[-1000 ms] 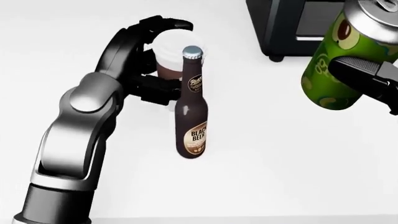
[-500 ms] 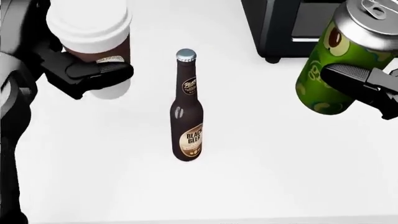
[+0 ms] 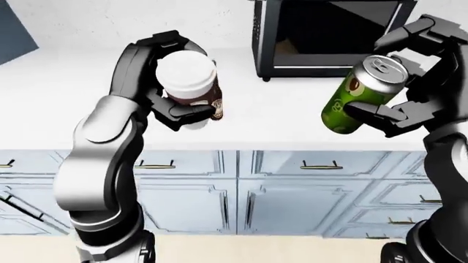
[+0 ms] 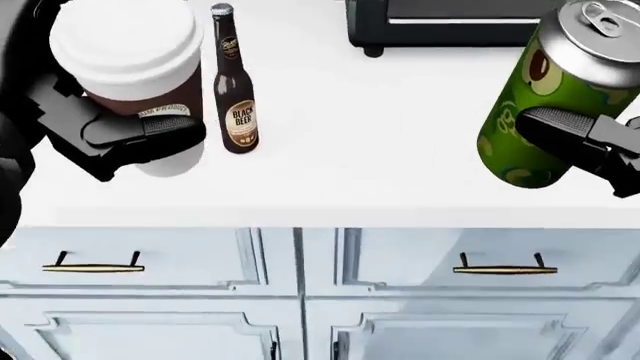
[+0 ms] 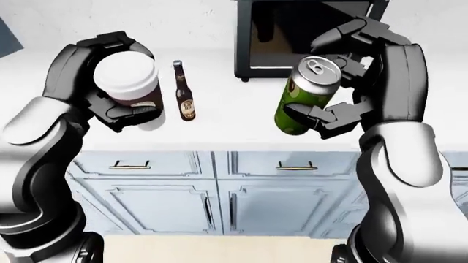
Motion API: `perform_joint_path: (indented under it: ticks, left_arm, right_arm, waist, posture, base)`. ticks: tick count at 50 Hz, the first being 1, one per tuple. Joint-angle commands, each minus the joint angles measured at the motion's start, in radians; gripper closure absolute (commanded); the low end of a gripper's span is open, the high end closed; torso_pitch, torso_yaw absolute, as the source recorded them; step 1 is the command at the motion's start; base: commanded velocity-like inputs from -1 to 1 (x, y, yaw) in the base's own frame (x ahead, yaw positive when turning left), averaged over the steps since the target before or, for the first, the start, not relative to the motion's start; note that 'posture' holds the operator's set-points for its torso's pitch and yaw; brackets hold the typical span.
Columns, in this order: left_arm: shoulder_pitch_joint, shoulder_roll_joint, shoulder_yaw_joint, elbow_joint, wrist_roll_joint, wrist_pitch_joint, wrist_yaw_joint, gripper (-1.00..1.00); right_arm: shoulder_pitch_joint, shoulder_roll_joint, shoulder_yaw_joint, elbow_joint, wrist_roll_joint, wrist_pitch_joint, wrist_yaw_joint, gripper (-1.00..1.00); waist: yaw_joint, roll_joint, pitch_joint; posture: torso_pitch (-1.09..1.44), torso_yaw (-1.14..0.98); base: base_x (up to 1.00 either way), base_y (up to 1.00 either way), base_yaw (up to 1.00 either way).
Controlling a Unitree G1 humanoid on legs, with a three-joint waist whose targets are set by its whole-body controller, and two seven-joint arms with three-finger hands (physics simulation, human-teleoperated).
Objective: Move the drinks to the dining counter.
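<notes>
In the head view the whole picture is sliding: the camera is pulling away from the desk (image 4: 400,150), so the pale blue cabinet doors (image 4: 150,300) with brass handles are now filling the bottom, where half a second ago only white top was showing. The beer bottle (image 4: 236,82) is standing upright on the desk, now high at the upper left instead of mid-picture. The left hand (image 4: 120,135) is clenching the coffee cup (image 4: 135,67), held above the desk's near edge. The right hand (image 4: 580,142) is gripping the green can (image 4: 545,97), tilted, much as before.

In the left-eye view the cup is hiding most of the bottle. The dark oven (image 3: 329,38) is sitting on the desk at the top.

In the right-eye view the bottle is showing apart from the cup, just to its right, while the can is hanging clear above the desk beside the oven's lower corner.
</notes>
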Motion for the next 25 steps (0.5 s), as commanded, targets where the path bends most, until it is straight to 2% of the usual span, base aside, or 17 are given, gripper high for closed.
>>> perform_joint_path:
  ticks: [1,2,4,5,6,7,8,9,10,14,15,16,17,18,19,21,25]
  left_arm:
    - [-0.011,0.012,0.021,-0.043,0.011,-0.040,0.010,1.00]
    - [-0.009,0.012,0.022,-0.047,0.011,-0.037,0.010,1.00]
    - [-0.002,0.012,0.023,-0.046,0.010,-0.044,0.008,1.00]
    - [-0.004,0.012,0.025,-0.051,0.008,-0.039,0.008,1.00]
    - [-0.004,0.012,0.024,-0.052,0.008,-0.037,0.009,1.00]
    - [0.000,0.011,0.023,-0.056,0.009,-0.035,0.011,1.00]
    - [0.016,0.010,0.017,-0.060,0.017,-0.030,0.015,1.00]
    - [0.022,0.006,0.016,-0.076,0.018,-0.018,0.016,1.00]
    - [0.026,0.003,0.013,-0.088,0.020,-0.010,0.017,1.00]
    - [0.045,-0.015,0.011,-0.118,0.019,-0.009,0.018,1.00]
    - [0.046,-0.017,0.012,-0.127,0.018,-0.001,0.018,1.00]
    - [0.044,-0.017,0.012,-0.140,0.017,0.012,0.019,1.00]
    - [0.050,-0.018,0.013,-0.143,0.016,0.008,0.017,1.00]
    - [0.055,-0.018,0.011,-0.146,0.016,0.007,0.017,1.00]
    - [0.058,-0.018,0.011,-0.147,0.017,0.006,0.017,1.00]
    - [0.069,-0.021,0.013,-0.154,0.016,0.003,0.016,1.00]
    - [0.077,-0.023,0.013,-0.161,0.014,0.005,0.015,1.00]
  right_arm:
    - [-0.014,0.009,0.003,-0.023,-0.001,-0.046,0.003,1.00]
    - [-0.014,0.011,0.004,-0.024,0.000,-0.045,0.005,1.00]
    - [-0.020,0.013,0.002,-0.029,0.005,-0.037,0.009,1.00]
    - [-0.020,0.014,0.007,-0.033,0.004,-0.035,0.010,1.00]
    - [-0.015,0.014,0.013,-0.035,0.000,-0.044,0.013,1.00]
    - [-0.010,0.017,0.016,-0.035,-0.004,-0.050,0.016,1.00]
    - [0.000,0.019,0.025,-0.035,-0.012,-0.057,0.020,1.00]
    - [0.002,0.025,0.028,-0.037,-0.015,-0.056,0.024,1.00]
    - [0.005,0.028,0.035,-0.034,-0.023,-0.059,0.027,1.00]
    - [0.014,0.049,0.053,-0.027,-0.045,-0.069,0.042,1.00]
    - [0.012,0.055,0.054,-0.026,-0.048,-0.068,0.046,1.00]
    - [0.015,0.058,0.055,-0.025,-0.051,-0.072,0.050,1.00]
    - [0.015,0.064,0.056,-0.029,-0.052,-0.067,0.054,1.00]
    - [0.020,0.068,0.064,-0.027,-0.059,-0.075,0.057,1.00]
    - [0.023,0.073,0.070,-0.023,-0.066,-0.083,0.059,1.00]
    - [0.021,0.080,0.081,-0.027,-0.078,-0.080,0.066,1.00]
    - [0.019,0.094,0.095,-0.036,-0.096,-0.074,0.079,1.00]
  waist:
    - [0.021,0.019,-0.010]
    - [0.029,0.045,0.015]
    - [0.041,0.084,0.035]
    - [0.051,0.123,0.042]
    - [0.063,0.184,0.019]
    - [0.089,0.123,0.085]
    - [0.079,0.123,0.040]
    - [0.084,0.107,0.017]
    - [0.085,0.085,0.017]
    - [0.086,-0.006,0.050]
    - [0.085,-0.039,0.047]
    - [0.081,-0.094,0.025]
    - [0.073,-0.035,0.073]
    - [0.087,-0.047,0.062]
    - [0.089,-0.043,0.053]
    - [0.092,-0.021,0.046]
    - [0.083,0.032,0.049]
  posture:
    - [0.00,0.00]
    - [0.00,0.00]
    - [0.00,0.00]
    - [0.00,0.00]
    - [0.00,0.00]
    - [0.00,0.00]
    - [0.00,0.00]
    - [0.00,0.00]
    - [0.00,0.00]
    - [0.00,0.00]
    - [0.00,0.00]
    - [0.00,0.00]
    - [0.00,0.00]
    - [0.00,0.00]
    - [0.00,0.00]
    - [0.00,0.00]
    - [0.00,0.00]
  base:
    - [-0.63,0.00,1.00]
    - [-0.60,0.00,1.00]
    - [-0.45,0.00,1.00]
    - [-0.35,0.00,1.00]
    - [-0.26,0.00,1.00]
    - [-0.20,0.00,1.00]
    - [-0.19,0.00,1.00]
    - [-0.14,0.00,1.00]
    - [-0.11,0.00,1.00]
    - [-0.07,0.00,1.00]
    - [-0.06,0.00,1.00]
    - [-0.06,0.00,1.00]
    - [-0.06,0.00,1.00]
    - [-0.02,0.00,1.00]
    - [-0.02,0.00,1.00]
    - [-0.02,0.00,1.00]
    - [0.00,0.00,1.00]
